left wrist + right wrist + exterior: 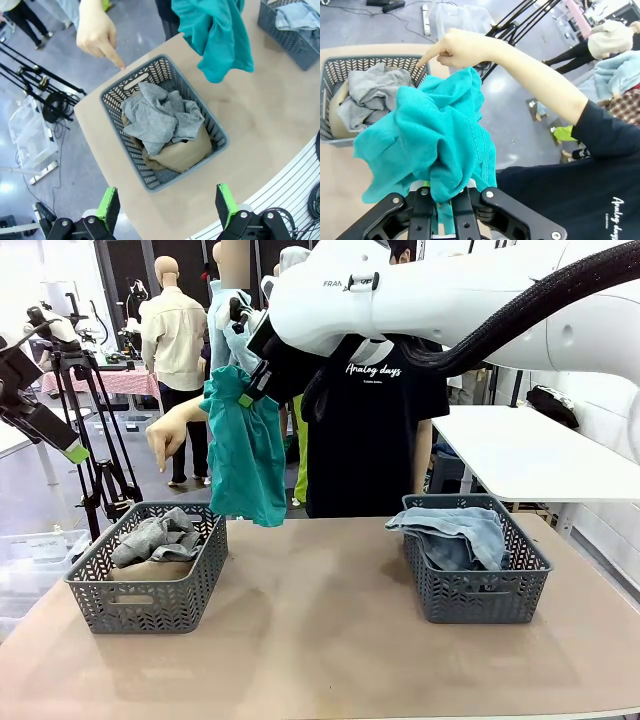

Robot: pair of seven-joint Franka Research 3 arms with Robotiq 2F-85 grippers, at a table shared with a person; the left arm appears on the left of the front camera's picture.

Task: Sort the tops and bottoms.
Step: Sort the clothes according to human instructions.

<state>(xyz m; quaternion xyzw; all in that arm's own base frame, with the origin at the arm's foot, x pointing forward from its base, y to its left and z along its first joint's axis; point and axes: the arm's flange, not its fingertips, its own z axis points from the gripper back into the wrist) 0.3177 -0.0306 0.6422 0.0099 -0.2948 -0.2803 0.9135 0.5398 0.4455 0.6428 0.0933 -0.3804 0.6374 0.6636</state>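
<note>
My right gripper [252, 372] is shut on the teal-green tee [245, 455], one of the tops, which hangs in the air above and just behind the left basket [140, 605]. In the right wrist view the jaws [447, 205] pinch the teal tee [435, 145]. A grey tee [160, 535] and a tan garment [150, 568] lie in that basket. The bottoms, light blue denim [455, 530], fill the right basket [480, 595]. My left gripper [167, 210] is open and hovers high up, to the near left of the left basket [150, 72] with the grey tee [155, 117].
The person stands at the far side, and a hand [165, 440] points a finger down at the left basket's far rim. Camera tripods [95, 440] stand beyond the table's left end. A white table [530, 450] is at the back right.
</note>
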